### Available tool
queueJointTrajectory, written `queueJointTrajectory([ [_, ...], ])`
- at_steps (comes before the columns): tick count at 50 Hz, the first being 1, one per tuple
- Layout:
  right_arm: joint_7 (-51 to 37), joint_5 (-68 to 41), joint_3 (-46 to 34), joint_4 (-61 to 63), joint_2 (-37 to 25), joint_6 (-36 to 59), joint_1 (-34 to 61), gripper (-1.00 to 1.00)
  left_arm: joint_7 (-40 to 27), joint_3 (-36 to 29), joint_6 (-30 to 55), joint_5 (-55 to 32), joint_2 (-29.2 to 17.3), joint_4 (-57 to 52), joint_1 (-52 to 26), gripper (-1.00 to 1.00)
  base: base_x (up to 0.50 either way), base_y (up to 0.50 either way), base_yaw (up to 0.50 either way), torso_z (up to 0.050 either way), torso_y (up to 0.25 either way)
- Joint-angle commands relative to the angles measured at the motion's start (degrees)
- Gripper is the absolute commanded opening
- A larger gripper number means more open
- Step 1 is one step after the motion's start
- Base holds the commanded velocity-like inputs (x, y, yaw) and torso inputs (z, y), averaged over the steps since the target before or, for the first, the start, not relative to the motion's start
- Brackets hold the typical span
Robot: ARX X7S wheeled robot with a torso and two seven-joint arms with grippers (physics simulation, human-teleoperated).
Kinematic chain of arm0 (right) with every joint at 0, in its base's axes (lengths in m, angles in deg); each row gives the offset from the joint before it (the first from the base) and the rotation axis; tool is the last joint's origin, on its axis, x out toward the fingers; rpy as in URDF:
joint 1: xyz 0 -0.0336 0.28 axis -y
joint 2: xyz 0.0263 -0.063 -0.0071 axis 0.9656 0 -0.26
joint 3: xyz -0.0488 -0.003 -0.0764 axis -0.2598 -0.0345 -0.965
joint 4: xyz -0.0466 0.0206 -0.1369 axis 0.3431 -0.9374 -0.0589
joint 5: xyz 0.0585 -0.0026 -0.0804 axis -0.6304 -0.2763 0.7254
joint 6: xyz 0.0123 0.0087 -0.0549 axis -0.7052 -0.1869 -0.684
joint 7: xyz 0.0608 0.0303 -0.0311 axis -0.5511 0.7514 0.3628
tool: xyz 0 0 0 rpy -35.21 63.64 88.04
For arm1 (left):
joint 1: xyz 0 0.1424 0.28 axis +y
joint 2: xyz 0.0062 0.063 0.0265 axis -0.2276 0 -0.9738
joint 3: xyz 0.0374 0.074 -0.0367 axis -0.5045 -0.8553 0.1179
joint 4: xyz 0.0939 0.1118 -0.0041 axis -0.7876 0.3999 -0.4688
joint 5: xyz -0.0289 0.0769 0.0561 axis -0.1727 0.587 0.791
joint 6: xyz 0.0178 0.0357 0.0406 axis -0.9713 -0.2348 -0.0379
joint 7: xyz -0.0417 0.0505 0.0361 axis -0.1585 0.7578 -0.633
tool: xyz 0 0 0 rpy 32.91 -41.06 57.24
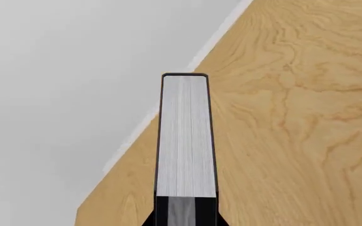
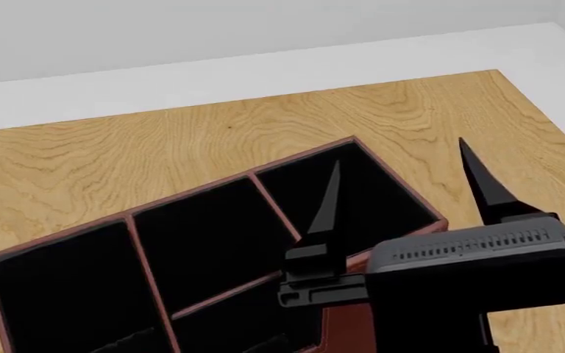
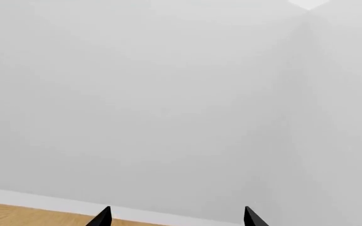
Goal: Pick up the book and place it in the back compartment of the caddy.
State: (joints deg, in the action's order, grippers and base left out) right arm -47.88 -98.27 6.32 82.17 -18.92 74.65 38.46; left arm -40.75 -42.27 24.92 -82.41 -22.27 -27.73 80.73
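Book [image 1: 186, 141] clamped in left tool | right tool [image 2: 400, 191] spread | wood table [image 2: 115, 154] | white walls

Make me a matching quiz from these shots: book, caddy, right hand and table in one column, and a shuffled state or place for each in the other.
1. thin dark hardcover book with white page edge
2. dark red-brown wooden caddy
3. right hand
4. light wooden table

A. open, holding nothing
B. gripped by the left hand
C. supports the caddy
D. divided into black cells

Pairs: 1-B, 2-D, 3-A, 4-C
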Motion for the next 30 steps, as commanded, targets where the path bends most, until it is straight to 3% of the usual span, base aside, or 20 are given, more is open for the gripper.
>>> queueJointTrajectory([
  [1,-0.2,-0.4,0.4,0.6,-0.1,0.2,-0.1,1.0,-2.9,3.4,0.5,2.3,-0.8,-3.8,-8.4,-1.0,0.0,0.0,0.0,0.0,0.0],
  [14,-0.4,-0.7,0.6,0.9,-0.2,0.3,-0.1,1.0,-3.6,-2.4,6.4,6.2,3.3,-10.4,-24.8,-1.0,0.0,0.0,0.0,0.0,0.002],
  [30,-0.8,-1.4,1.4,2.6,-0.5,1.1,-0.3,1.0,3.3,-12.9,14.9,13.3,11.2,-18.2,-45.7,-1.0,0.0,0.0,0.0,0.0,0.001],
])
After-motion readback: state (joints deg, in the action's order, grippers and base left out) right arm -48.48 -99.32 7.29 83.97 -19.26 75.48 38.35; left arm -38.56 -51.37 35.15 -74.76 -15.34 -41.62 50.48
